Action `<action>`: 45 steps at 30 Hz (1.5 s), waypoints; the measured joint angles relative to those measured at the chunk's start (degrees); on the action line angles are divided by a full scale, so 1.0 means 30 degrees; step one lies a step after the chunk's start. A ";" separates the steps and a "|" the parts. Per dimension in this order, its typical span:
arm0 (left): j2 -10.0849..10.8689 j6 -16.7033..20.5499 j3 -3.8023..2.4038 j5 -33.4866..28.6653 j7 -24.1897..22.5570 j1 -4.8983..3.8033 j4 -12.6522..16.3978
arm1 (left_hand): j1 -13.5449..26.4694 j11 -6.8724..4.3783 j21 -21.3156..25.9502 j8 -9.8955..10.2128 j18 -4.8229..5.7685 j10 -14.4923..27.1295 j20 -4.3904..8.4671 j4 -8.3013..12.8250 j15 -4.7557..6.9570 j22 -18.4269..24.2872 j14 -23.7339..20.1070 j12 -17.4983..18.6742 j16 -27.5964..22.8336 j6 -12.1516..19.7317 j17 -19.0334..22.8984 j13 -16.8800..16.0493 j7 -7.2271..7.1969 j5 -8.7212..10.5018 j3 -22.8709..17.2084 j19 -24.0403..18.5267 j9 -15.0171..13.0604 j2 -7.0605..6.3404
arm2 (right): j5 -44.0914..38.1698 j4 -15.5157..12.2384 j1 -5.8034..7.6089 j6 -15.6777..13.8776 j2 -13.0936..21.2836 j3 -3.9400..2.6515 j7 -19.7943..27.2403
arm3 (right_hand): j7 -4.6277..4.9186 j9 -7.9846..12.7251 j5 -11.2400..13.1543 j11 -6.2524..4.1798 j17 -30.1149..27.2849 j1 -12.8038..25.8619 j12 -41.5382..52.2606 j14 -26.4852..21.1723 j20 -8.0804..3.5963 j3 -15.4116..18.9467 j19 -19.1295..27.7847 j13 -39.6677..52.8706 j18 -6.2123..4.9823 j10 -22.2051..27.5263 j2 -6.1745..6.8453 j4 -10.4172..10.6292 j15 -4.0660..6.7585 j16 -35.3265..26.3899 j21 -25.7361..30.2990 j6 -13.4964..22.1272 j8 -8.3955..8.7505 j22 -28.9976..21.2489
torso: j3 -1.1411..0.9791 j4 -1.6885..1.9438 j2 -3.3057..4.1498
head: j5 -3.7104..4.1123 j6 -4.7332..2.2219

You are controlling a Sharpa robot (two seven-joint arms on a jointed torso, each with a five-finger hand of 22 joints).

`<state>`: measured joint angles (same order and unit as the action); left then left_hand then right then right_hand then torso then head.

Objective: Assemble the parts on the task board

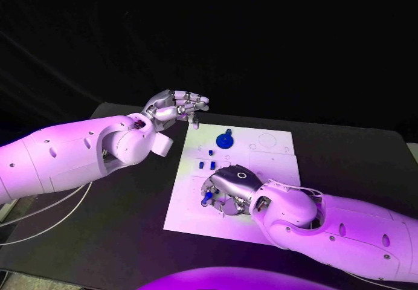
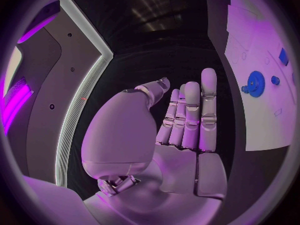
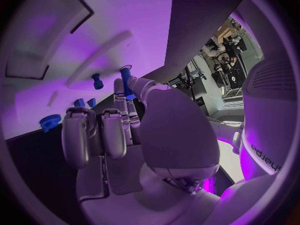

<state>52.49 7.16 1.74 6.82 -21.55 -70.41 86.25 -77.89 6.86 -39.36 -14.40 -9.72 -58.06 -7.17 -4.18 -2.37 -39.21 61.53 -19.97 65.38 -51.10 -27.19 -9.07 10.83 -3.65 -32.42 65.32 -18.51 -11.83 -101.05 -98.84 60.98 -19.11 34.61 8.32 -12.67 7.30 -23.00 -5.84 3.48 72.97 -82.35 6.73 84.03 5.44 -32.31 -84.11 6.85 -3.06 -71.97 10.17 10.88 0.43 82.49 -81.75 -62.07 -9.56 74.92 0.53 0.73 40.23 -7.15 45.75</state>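
The white task board (image 1: 272, 164) lies in the middle of the black table. A blue gear (image 1: 225, 142) stands near its far left corner, with several small blue pegs (image 1: 205, 164) just nearer to me. My right hand (image 1: 230, 188) hovers low over the board's near left part. In the right wrist view it pinches a blue peg (image 3: 126, 79) between thumb and a finger, close to the board (image 3: 125, 15); another peg (image 3: 97, 81) and the gear (image 3: 49, 121) lie beyond. My left hand (image 1: 179, 106) is raised off the board's far left corner, and its fingers (image 2: 190, 115) hold nothing.
The board has round recesses (image 1: 266, 141) and slots on its far right part. Black table (image 1: 130, 199) surrounds the board on all sides. In the left wrist view the gear (image 2: 255, 83) and a small peg (image 2: 275, 80) stand on the board (image 2: 265, 127).
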 measured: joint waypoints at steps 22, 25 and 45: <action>0.0051 -0.0008 0.0003 0.0000 0.0026 0.0000 0.0021 | 0.0000 0.0000 0.0052 0.0000 0.0001 0.0000 0.0000 0.0000 0.0001 0.0023 0.0000 -0.0020 0.0000 0.0000 0.0022 0.0000 0.0000 -0.0004 0.0000 0.0000 0.0000 0.0000 | -0.0218 0.0243 -0.0163 0.0533 -0.0339 0.0050 -0.0183 | 0.0275 -0.0698 -0.0001 0.0288 -0.0146 0.1353 -0.0416 -0.0001 0.0000 0.0117 0.0000 0.0009 0.0000 0.0223 0.0581 0.0071 0.0000 -0.0001 0.0168 0.0689 -0.0125 -0.0005 | 0.0033 0.0005 -0.0018 | 0.0022 0.0048; 0.0051 -0.0008 0.0003 0.0000 0.0029 0.0000 0.0024 | 0.0000 -0.0001 0.0052 0.0000 0.0000 0.0000 0.0000 0.0000 0.0000 0.0023 0.0000 -0.0019 0.0000 0.0000 0.0022 0.0000 0.0000 -0.0004 0.0000 0.0000 0.0001 0.0000 | -0.0241 0.0307 -0.0211 0.0546 -0.0430 0.0120 -0.0199 | 0.0708 -0.0334 -0.0268 0.0556 -0.0162 0.2250 -0.0478 -0.0001 0.0086 0.0642 0.0059 0.0035 -0.0001 0.0492 0.1273 0.0427 -0.0211 -0.0001 0.0316 0.1997 0.0727 -0.0005 | 0.0033 0.0009 -0.0018 | 0.0029 0.0035; 0.0100 -0.0007 0.0004 0.0000 0.0054 -0.0001 0.0019 | 0.0000 -0.0001 0.0052 0.0000 0.0001 0.0000 0.0000 0.0000 0.0000 0.0021 0.0000 -0.0017 0.0000 0.0001 0.0020 0.0000 0.0000 -0.0005 0.0000 0.0000 0.0001 0.0000 | -0.0387 -0.0708 -0.0310 -0.1171 0.0658 0.0097 -0.0133 | 0.0428 0.0095 -0.0534 0.0267 0.0117 0.2284 -0.0166 -0.0031 0.0210 0.1613 0.0068 0.0511 0.0002 0.0201 0.1522 0.0449 -0.0094 0.0147 0.0310 0.4051 0.1706 0.0007 | 0.0005 0.0011 -0.0018 | 0.0082 -0.0007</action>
<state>52.79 7.14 1.76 6.82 -21.38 -70.41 86.31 -77.89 6.86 -39.20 -14.40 -9.72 -58.06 -7.17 -4.19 -2.37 -39.15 61.53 -20.02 65.38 -51.10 -27.13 -9.07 10.83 -3.66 -32.42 65.32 -18.51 -11.83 -102.21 -100.96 60.05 -22.62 36.58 8.61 -13.07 8.58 -22.72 -7.45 4.28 73.32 -75.50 6.23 83.93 6.07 -27.47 -83.91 8.38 -3.06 -71.37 14.73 12.23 0.15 82.93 -80.82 -49.92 -4.44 74.94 0.55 0.76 40.17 -6.90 45.73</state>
